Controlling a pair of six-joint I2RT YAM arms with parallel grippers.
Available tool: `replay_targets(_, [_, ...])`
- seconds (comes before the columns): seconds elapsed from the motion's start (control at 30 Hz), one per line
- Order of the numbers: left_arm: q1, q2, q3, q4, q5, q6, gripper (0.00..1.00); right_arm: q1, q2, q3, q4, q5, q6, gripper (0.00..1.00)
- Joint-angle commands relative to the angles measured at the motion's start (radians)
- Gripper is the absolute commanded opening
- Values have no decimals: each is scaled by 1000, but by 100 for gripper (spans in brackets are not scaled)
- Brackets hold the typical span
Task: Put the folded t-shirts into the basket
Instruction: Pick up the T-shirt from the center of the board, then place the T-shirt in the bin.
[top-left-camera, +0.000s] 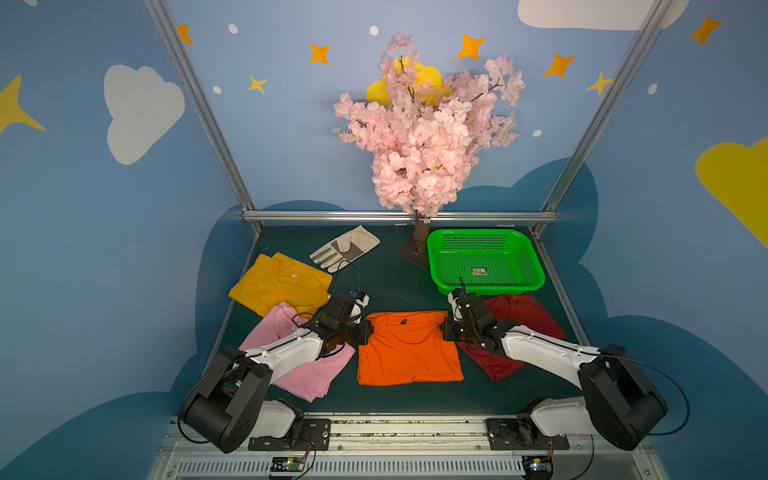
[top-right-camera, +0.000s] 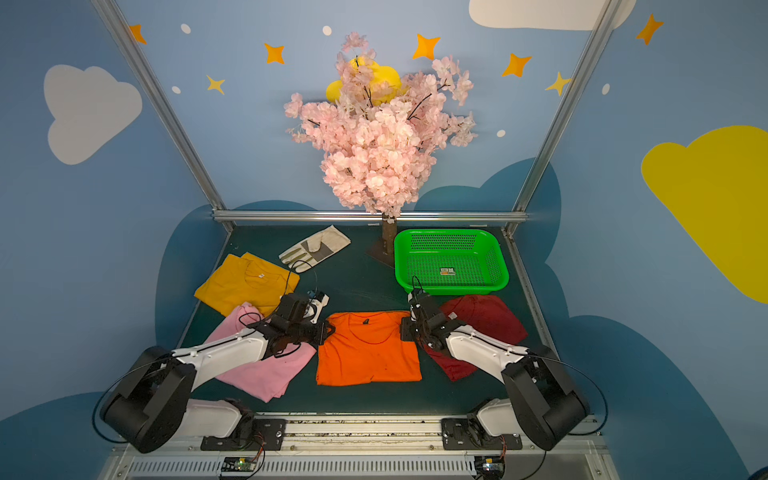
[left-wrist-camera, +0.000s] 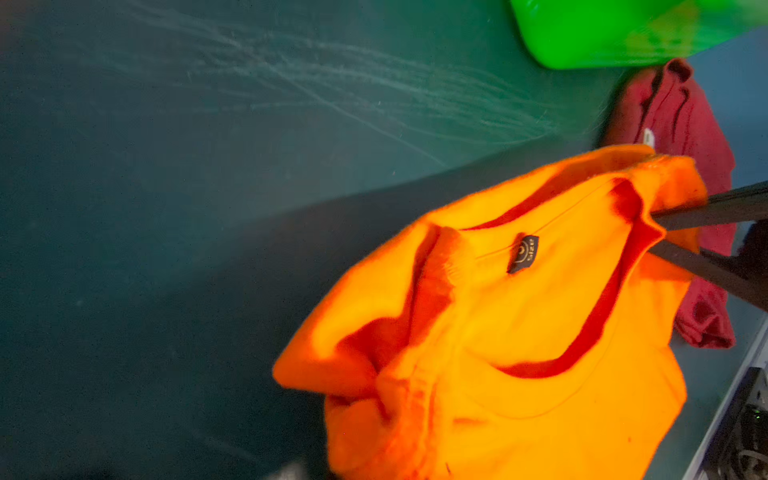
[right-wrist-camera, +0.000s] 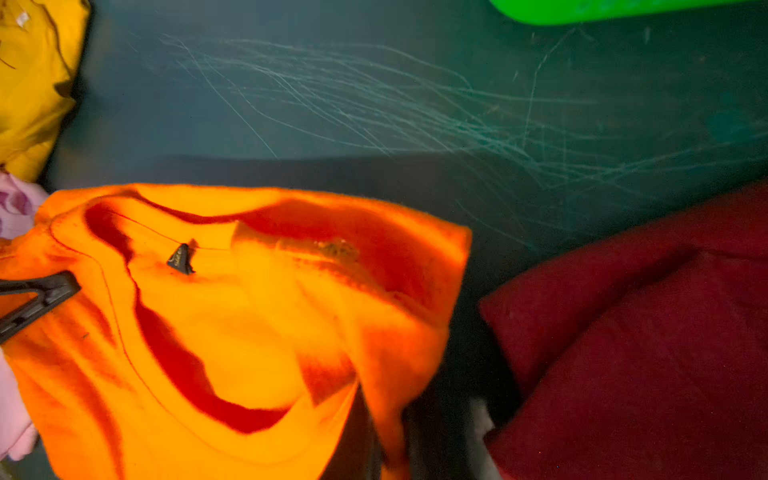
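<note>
In both top views the light is soft and even from overhead, and the orange t-shirt (top-left-camera: 409, 353) reads sharp. The dark green table (top-left-camera: 399, 286) around it stays dim. The wide lens splays the aluminium frame posts (top-left-camera: 199, 108) behind the shirt outward, and the picture corners darken.

In the wrist views the same shirt glares to yellow, with deep red folds and a blurred neck label (left-wrist-camera: 523, 253). A broad shadow band lies on the table along its collar edge, and pale scratches catch light beyond. Past it the basket (left-wrist-camera: 602, 37) is a smeared green glow. The dark red t-shirt (right-wrist-camera: 644, 332) beside it looks murky.
</note>
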Motion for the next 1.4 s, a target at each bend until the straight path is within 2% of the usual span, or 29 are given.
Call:
replay_targets(0.0, [-6, -33, -2, 34, -14, -18, 3, -20, -32, 4, 8, -8, -34, 0])
replay_targets(0.23, [-32, -81, -6, 55, -7, -41, 2, -34, -64, 21, -6, -36, -77, 0])
replay_targets(0.5, [-79, -322, 0, -62, -70, -43, 3, -47, -213, 109, -145, -79, -119, 0])
replay_targets(0.67, [-116, -462, 36, -111, -110, -87, 3, -55, -288, 188, -234, -57, -113, 0])
replay_targets(0.8, [-145, -482, 104, -111, -131, -116, 2, -64, -339, 232, -252, 10, -141, 0])
replay_targets(0.9, [-182, -434, 182, -98, -181, -115, 2, -88, -364, 266, -260, 71, -191, 0])
replay_targets(1.03, [-267, -283, 319, -47, -284, -85, 3, -175, -331, 368, -323, 89, -232, 0])
replay_targets(1.2, [-376, -9, 537, 37, -414, 19, 3, -328, -241, 481, -335, 139, -284, 0])
replay_targets(1.37, [-418, 280, 786, 116, -454, 140, 3, -455, -135, 587, -299, 172, -327, 0])
